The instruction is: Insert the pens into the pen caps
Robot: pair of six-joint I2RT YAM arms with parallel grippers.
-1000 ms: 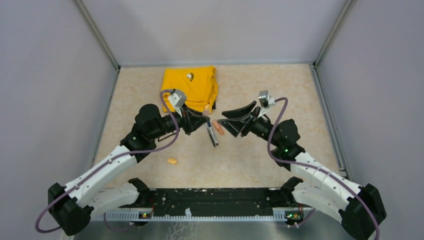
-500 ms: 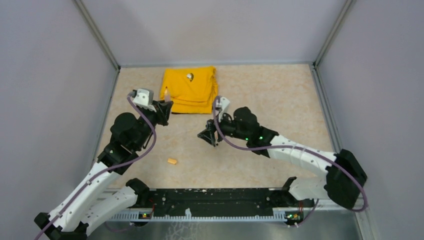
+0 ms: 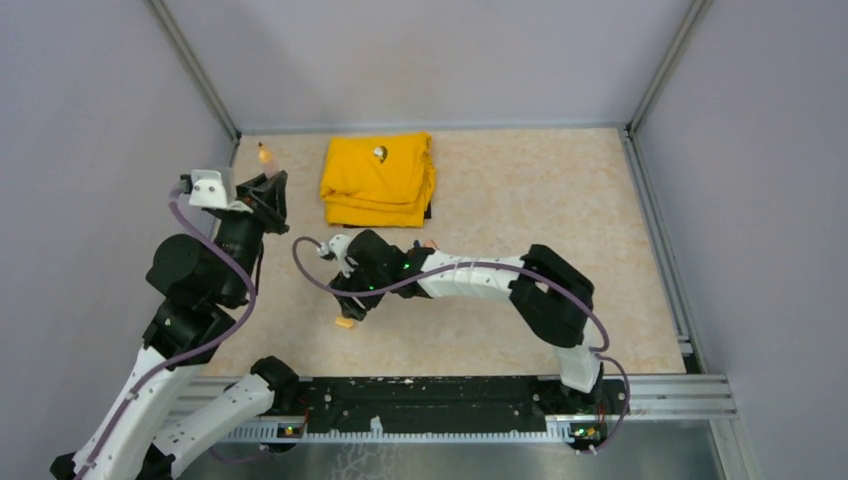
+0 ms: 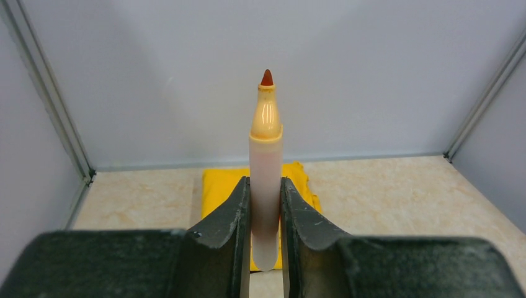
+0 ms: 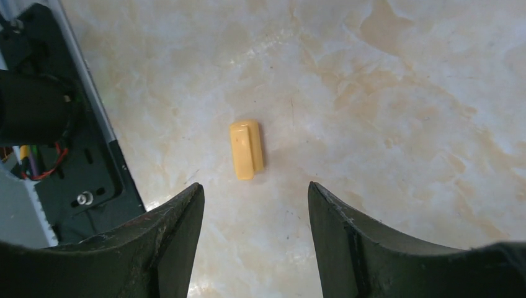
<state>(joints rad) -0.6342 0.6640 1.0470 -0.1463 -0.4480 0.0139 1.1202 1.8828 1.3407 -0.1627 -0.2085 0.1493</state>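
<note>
Left fingers [image 4: 231,223] pinched narrow on an orange marker [image 4: 265,161], held upright: pale peach barrel, glossy orange shoulder, bare dark red tip on top, uncapped. That arm is raised at the far left of the worktop [image 3: 520,190], marker tip near the folded yellow cloth [image 3: 380,180]. Right fingers [image 5: 173,236] spread wide, gripping nothing, hovering over the light orange cap [image 5: 247,149]: short, stubby, flat clip ridge on one side, lying flat on the marbled beige worktop, front left of centre

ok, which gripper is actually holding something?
The left gripper: clamped on the orange marker, nib bare. The right gripper is open over the orange cap, empty.
</note>
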